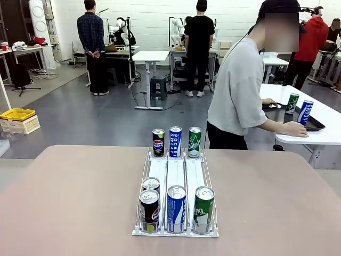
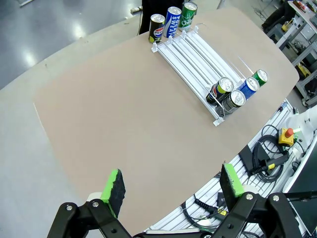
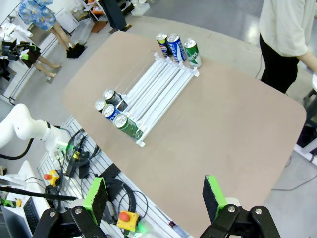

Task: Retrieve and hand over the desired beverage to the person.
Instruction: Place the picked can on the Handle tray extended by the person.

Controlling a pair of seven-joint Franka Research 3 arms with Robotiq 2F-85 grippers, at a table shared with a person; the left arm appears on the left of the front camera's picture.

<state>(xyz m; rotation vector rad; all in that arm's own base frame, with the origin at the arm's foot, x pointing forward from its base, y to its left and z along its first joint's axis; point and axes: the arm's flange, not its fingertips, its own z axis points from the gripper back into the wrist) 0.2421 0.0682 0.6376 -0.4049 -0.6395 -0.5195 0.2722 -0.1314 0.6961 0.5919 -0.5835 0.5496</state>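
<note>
A white three-lane can rack [image 1: 176, 170] stands mid-table. At its far end are a Pepsi can [image 1: 158, 142], a blue Pocari can [image 1: 175, 141] and a green can [image 1: 195, 142]. At the near end stand two Pepsi cans [image 1: 149, 210], a blue can [image 1: 176, 208] and a green can [image 1: 203, 209]. The person [image 1: 240, 90] in a light grey sweatshirt is turned toward a side table, hands on it. My left gripper [image 2: 172, 183] hangs open high above the table's near left, far from the rack [image 2: 190, 52]. My right gripper [image 3: 155, 193] is open too, high over the near right edge.
A white side table [image 1: 325, 136] at the right holds a black tray [image 1: 315, 126] with a green can [image 1: 292, 103] and a blue can [image 1: 305, 112]. Several other people stand far back. Cables and an emergency-stop button [image 2: 286, 134] lie below the table's near edge.
</note>
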